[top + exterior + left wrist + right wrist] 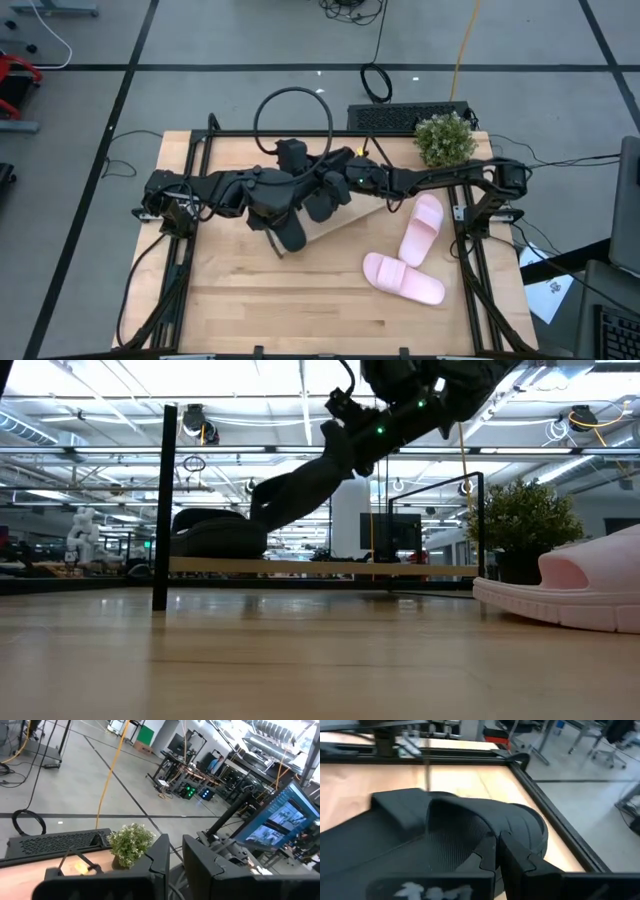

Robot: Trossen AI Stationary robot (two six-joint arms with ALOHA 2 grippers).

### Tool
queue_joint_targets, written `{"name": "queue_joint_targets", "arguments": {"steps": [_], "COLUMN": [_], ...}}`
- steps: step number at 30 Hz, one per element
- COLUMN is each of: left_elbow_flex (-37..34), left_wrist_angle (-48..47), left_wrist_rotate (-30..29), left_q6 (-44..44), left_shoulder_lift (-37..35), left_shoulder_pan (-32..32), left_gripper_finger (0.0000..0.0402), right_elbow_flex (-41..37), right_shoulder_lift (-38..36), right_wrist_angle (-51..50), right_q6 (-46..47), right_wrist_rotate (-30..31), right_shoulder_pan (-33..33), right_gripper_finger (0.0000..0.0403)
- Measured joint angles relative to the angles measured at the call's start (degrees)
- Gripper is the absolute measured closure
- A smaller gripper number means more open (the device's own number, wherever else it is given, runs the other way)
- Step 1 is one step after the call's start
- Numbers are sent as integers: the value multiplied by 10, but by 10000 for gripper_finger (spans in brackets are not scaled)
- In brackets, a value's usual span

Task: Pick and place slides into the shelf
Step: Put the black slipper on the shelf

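Note:
One black slide (290,236) lies sole-down on the left end of the shelf (345,216), a light board in a thin black frame; in the low view this slide (215,536) sits on the board (330,567). My right gripper (497,851) is shut on the second black slide (298,490), which is over the shelf. Two pink slides (421,228) (402,278) lie on the table to the right of the shelf. My left gripper (175,862) is raised behind the shelf, facing the plant, with a narrow gap between its fingers and nothing in it. My right gripper pinches the black slide by its wide strap (479,836), at the strap's edge. It comes from above and from the table's right. The slide hangs tilted and lifted above the board, its lower end (262,512) next to the resting slide; whether they touch I cannot tell.
A potted plant (445,139) stands at the table's far right corner. A black keyboard (408,117) and coiled cables (292,118) lie past the far edge. The shelf's black post (165,505) rises near the left. Bare tabletop (250,300) lies in front of the shelf.

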Motion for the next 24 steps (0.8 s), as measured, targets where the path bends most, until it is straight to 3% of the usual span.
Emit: {"name": "queue_joint_targets", "arguments": {"steps": [7, 24], "left_elbow_flex": [0, 0], "left_wrist_angle": [0, 1], "left_wrist_rotate": [2, 2], "left_q6": [2, 1], "left_shoulder_lift": [0, 0], "left_shoulder_pan": [1, 1], "left_gripper_finger": [355, 355], "right_elbow_flex": [-1, -2], "right_shoulder_lift": [5, 60], "right_wrist_angle": [-2, 18], "right_q6": [18, 37], "right_wrist_rotate": [-31, -26], "right_shoulder_pan": [-8, 13], "right_gripper_finger": [403, 403]}}
